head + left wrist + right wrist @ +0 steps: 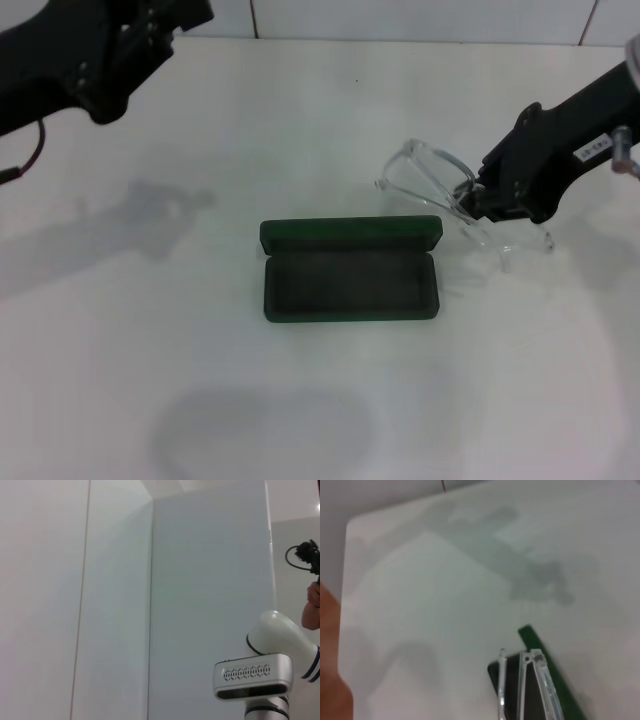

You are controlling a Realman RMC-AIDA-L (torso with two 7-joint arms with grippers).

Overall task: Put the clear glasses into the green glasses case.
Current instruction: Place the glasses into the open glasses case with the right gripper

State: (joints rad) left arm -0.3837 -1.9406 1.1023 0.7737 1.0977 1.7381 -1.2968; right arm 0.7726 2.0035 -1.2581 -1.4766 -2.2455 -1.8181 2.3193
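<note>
Clear glasses (430, 185), clamped in my right claw (478, 205), hang beside the open green glasses case (350, 283); long arms might snag its lid. Left claw (120, 60) parked; can't tell its state.

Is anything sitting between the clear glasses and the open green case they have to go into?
Nothing visible. The green glasses case lies open, its lining bare. The clear glasses are at the right pincer, beside the case's right end, with only bare table between.
</note>
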